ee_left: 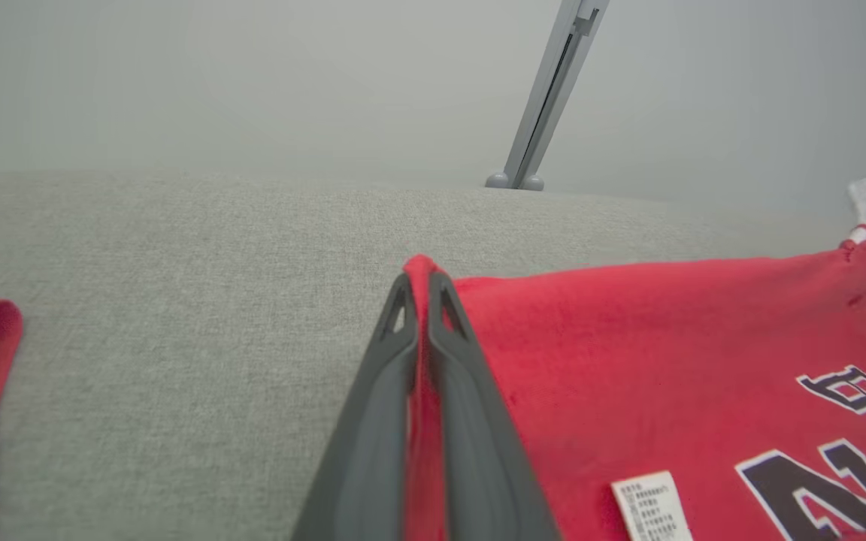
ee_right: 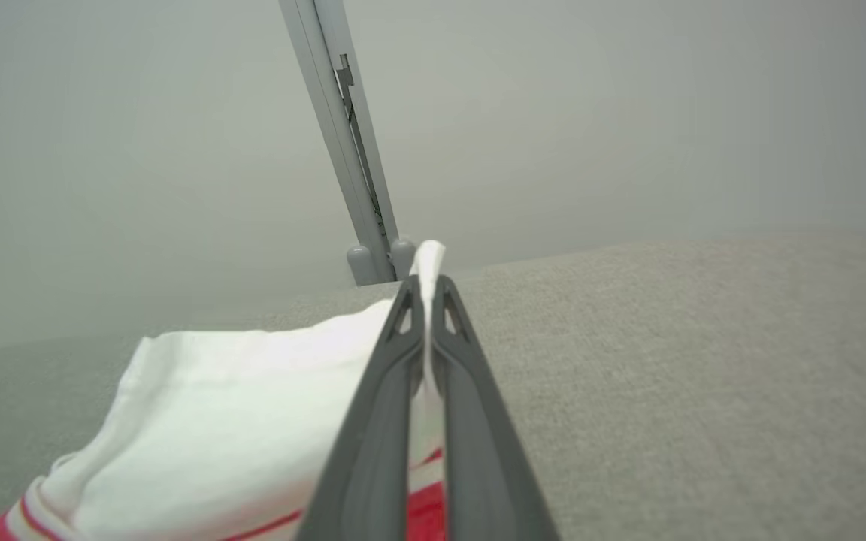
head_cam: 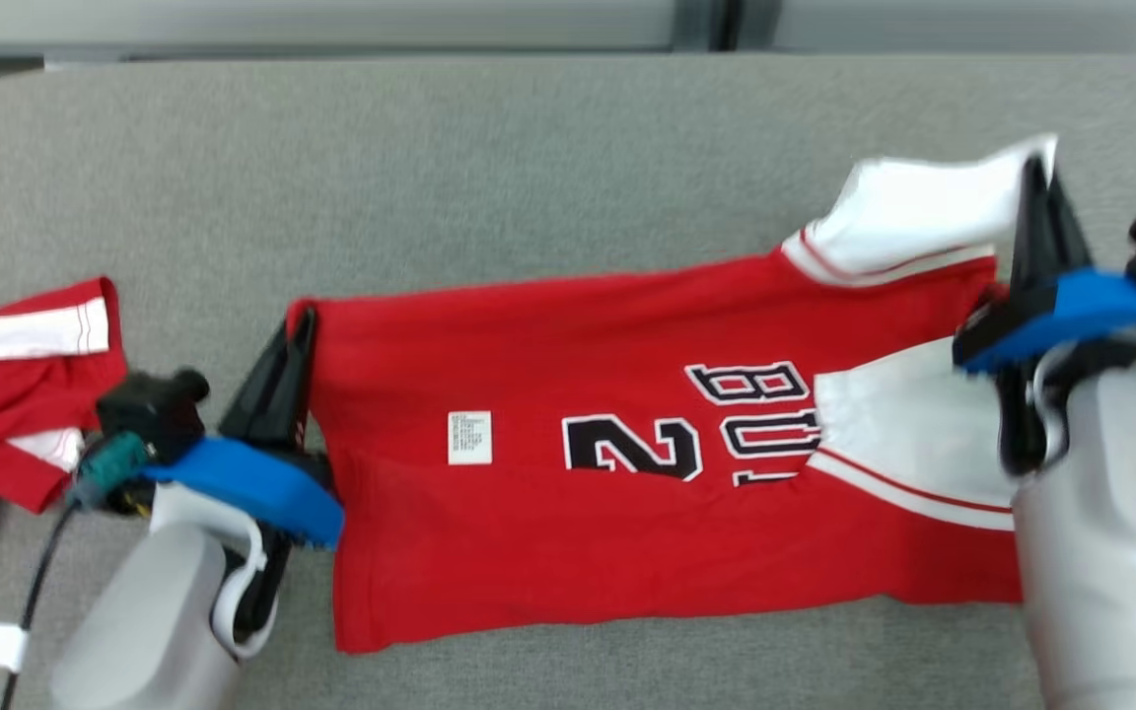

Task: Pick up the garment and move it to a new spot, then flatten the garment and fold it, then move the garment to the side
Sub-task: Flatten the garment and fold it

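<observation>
The left tool (head_cam: 302, 325) is closed, its two fingers pinching the far left corner of the jersey (head_cam: 578, 513). The right tool (head_cam: 1041, 173) is also clamped shut, gripping the edge of a white sleeve (head_cam: 923, 212) and holding it raised above the cloth. Between the tools the jersey lies spread across the grey fabric surface (head_cam: 529, 168), mostly flat, with its number, letters and a white label (head_cam: 469, 437) facing up. Another red garment (head_cam: 6, 394) lies crumpled just left of the left tool. A grey post (ee_left: 546, 98) stands beyond the surface.
</observation>
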{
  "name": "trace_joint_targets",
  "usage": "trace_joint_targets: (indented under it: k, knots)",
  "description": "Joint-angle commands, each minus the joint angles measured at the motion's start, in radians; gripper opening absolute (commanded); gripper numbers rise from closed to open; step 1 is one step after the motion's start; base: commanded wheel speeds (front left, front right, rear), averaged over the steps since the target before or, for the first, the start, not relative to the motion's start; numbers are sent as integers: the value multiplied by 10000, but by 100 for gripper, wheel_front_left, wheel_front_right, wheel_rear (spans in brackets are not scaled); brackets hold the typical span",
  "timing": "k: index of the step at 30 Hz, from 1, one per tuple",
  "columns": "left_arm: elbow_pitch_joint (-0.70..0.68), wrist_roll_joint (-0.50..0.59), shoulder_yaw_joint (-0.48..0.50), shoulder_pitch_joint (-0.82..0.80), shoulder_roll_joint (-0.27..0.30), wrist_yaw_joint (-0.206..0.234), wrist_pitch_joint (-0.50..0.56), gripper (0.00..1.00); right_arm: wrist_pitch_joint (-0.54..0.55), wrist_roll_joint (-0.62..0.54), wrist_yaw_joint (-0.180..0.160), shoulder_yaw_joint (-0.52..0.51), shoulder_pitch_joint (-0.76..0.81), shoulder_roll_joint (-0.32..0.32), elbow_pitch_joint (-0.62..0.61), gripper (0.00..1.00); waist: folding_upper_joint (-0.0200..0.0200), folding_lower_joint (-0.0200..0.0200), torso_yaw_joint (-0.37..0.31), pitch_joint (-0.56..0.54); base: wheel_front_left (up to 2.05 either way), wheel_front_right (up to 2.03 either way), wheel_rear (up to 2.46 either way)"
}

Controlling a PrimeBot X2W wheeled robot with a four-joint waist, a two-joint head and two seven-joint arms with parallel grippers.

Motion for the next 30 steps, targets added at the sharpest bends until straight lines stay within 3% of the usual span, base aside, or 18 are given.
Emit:
trace_joint_targets:
  k: [1,5,13,14,15,16,23,30]
  knots:
    - [9,157,105,365,-63,29,-24,0,-56,311,-3,202,679,-19,-188,0,0,1,-411,-575,0,0,0]
    - [80,324,474,1289,-348,28,-24,0,-65,1513,-3,651,2405,-27,-777,0,0,1,-537,-1144,0,0,0]
    - [381,588,674,2561,-774,28,-25,0,-76,2821,-3,833,4753,-28,-1358,0,0,1,-592,-1673,0,0,0]
    - [463,614,726,2661,-824,28,-25,13,-77,2851,-3,855,4900,-28,-1289,0,0,1,-595,-1709,0,0,0]
    - [537,695,789,2776,-881,28,-25,50,-76,2788,-2,881,5022,-27,-1214,91,0,1,-601,-1758,0,0,0]
    - [588,769,884,2862,-936,28,-25,100,-78,2770,-3,923,5049,-28,-1235,100,0,1,-607,-1797,0,0,0]
    - [-85,1998,2354,3557,-1369,311,-25,100,-72,1419,-2,996,5315,-25,-2220,100,0,1,-558,-2128,0,0,0]
    - [-916,3542,3265,4395,-1924,320,-25,100,-72,437,-3,1781,5844,-33,-2712,100,0,1,-399,-2697,0,0,0]
